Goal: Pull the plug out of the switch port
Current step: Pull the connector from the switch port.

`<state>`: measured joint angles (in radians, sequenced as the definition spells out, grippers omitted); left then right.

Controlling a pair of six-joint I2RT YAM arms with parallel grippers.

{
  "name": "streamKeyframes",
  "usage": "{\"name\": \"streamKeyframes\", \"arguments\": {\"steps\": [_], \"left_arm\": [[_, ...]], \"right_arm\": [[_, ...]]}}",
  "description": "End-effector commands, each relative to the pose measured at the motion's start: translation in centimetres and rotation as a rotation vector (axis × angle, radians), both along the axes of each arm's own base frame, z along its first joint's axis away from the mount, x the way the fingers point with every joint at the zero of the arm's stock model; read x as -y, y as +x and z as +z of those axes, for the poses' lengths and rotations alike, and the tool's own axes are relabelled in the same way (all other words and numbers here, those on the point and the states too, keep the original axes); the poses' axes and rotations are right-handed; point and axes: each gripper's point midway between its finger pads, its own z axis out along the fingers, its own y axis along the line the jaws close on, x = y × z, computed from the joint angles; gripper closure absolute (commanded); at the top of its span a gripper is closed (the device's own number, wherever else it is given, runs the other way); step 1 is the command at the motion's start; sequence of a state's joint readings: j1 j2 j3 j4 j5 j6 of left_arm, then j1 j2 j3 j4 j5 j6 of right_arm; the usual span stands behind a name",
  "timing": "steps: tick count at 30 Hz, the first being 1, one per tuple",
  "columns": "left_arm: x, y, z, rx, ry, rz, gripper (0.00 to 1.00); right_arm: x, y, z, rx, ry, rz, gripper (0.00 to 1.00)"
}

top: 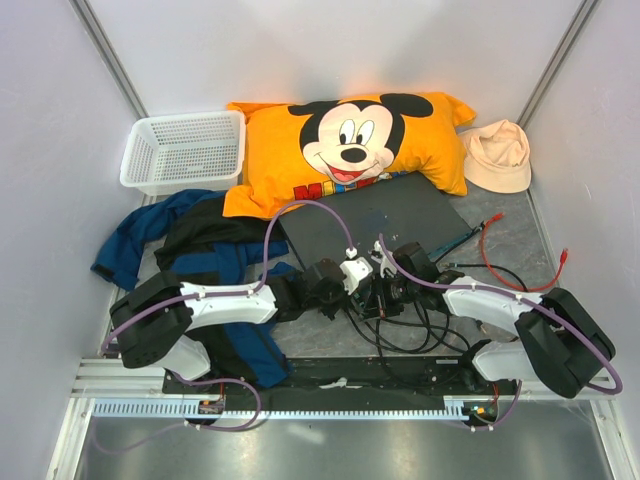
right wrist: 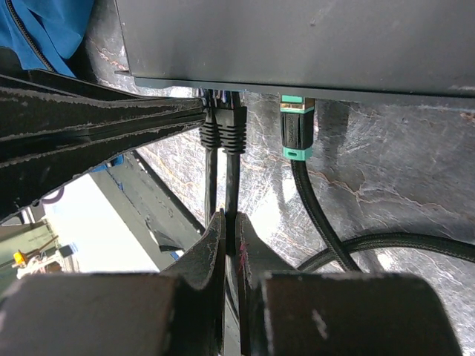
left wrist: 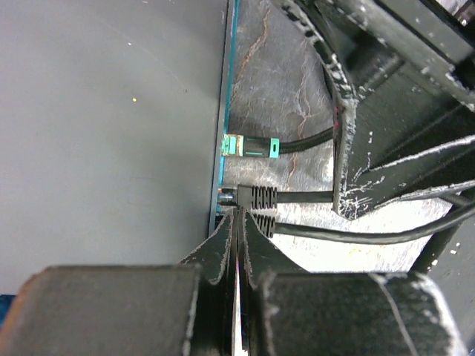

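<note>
**Plug seated in the switch edge, both pincers closed at it**

Switch [top: 385, 222] lies flat on the desk [top: 515, 225] ahead of both arms, with its socket edge turned toward them. Black plug [right wrist: 233, 127] sits in that edge. Its long axis and its cable [right wrist: 233, 182] run straight out from the port to your right pincer [right wrist: 228, 222]. That pincer is closed on the cable just behind the ribbed boot.

I judge the pull line to be straight back along that axis, so the right arm is in line. Your left pincer [left wrist: 236, 219] is pressed fully together with nothing between its fingers. It comes in crosswise, with its tips at the port mouth.

The top view hides the ports behind both wrists. The right wrist view shows a second black plug [right wrist: 210, 132] on one side and a green-banded plug [right wrist: 297, 126] on the other. No view shows whether the left tips bear on a latch.
</note>
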<state>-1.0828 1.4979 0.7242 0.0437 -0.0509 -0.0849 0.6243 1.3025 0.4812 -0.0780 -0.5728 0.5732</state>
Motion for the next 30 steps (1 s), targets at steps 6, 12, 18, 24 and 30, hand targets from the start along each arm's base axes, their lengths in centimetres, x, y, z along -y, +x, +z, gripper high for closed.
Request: {"name": "streamKeyframes", "arguments": {"steps": [6,12,18,24,30], "left_arm": [[1.0,0.8,1.4,0.090,-0.016,-0.051,0.98],[1.8,1.4,2.5,0.113,-0.049,-0.045,0.98],[1.4,2.0,1.8,0.152,-0.016,-0.040,0.98],[2.1,1.9,1.5,0.140,-0.023,-0.062,0.98],[1.3,2.4,0.3,0.138,0.010,-0.015,0.98]], "right_arm": [[-1.4,2.5,1.5,0.094,0.069,-0.030,1.00],[-1.4,2.6,1.4,0.097,0.065,-0.031,1.00],[-1.5,2.6,1.3,0.092,0.064,-0.029,1.00],[-1.4,2.5,1.2,0.091,0.061,-0.027,1.00],[-1.4,2.5,1.2,0.095,0.062,-0.027,1.00]]}}
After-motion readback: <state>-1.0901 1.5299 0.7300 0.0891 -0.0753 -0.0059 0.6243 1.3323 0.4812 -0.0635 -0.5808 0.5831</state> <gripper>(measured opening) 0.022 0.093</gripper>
